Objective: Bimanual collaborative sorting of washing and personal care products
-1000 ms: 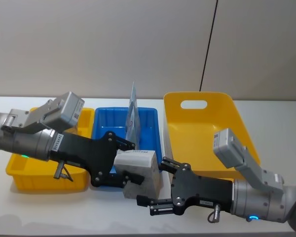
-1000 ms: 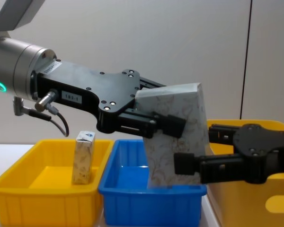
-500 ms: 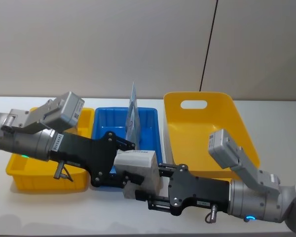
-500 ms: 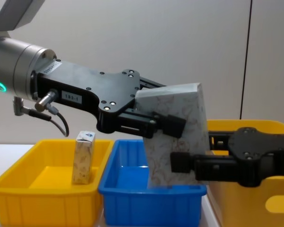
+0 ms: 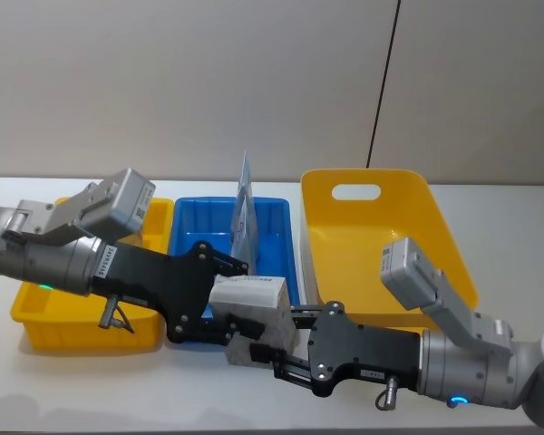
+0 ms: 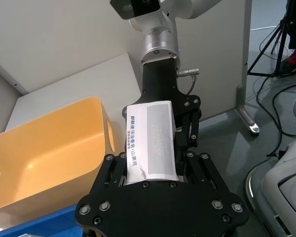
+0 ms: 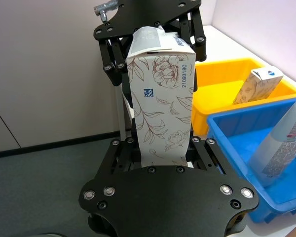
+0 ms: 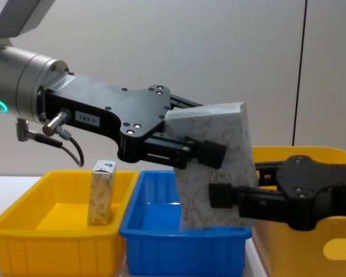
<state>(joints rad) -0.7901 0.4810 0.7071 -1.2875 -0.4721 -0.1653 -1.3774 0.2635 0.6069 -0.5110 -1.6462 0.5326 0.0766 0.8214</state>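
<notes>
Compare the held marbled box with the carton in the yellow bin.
The marbled box is far larger than the small carton. The box is tilted in the air, held by the left gripper, right gripper at its lower part; the carton rests in the yellow bin, untouched. Both are pale, patterned packs.

Large flat pale marbled box (image 7: 160, 106): number 21093180 printed sideways near its top edge; small blue square code (image 7: 148, 92) at 8 o'clock from it. Box end face: blue Chinese characters, illegible. Left arm (image 8: 23, 81), white label (image 8: 87, 119): roughly "183-1".
</notes>
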